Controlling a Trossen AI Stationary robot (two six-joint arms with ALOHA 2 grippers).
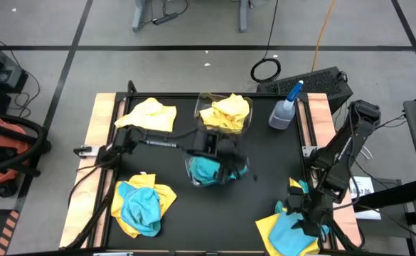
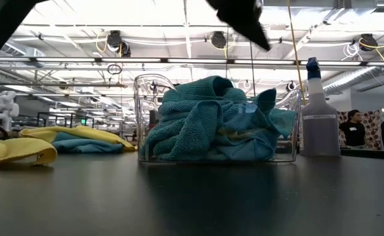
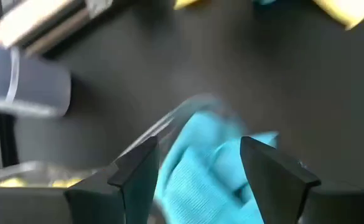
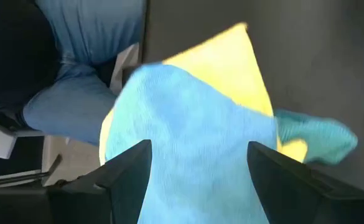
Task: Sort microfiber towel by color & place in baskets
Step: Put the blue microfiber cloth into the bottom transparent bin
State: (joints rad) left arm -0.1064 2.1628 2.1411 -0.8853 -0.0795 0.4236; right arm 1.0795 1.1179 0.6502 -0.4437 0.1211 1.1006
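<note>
A clear basket (image 1: 209, 173) at mid-table holds turquoise towels (image 2: 211, 121). A second basket (image 1: 225, 114) behind it holds yellow towels. My left gripper (image 1: 225, 163) hangs open above the turquoise basket, whose towels (image 3: 200, 180) show between its fingers, and nothing hangs from it. Near the right front corner my right gripper (image 1: 304, 213) stands open over a turquoise towel (image 4: 188, 124) that lies on a yellow one (image 4: 231, 56). A loose yellow towel (image 1: 151, 114) lies at the far left. A yellow and turquoise heap (image 1: 144, 203) lies at the near left.
A clear spray bottle (image 1: 286, 107) with a blue nozzle stands at the far right of the table. A person's legs in jeans (image 4: 76, 62) show past the table edge by the right arm. The mat between the baskets and the right heap is bare.
</note>
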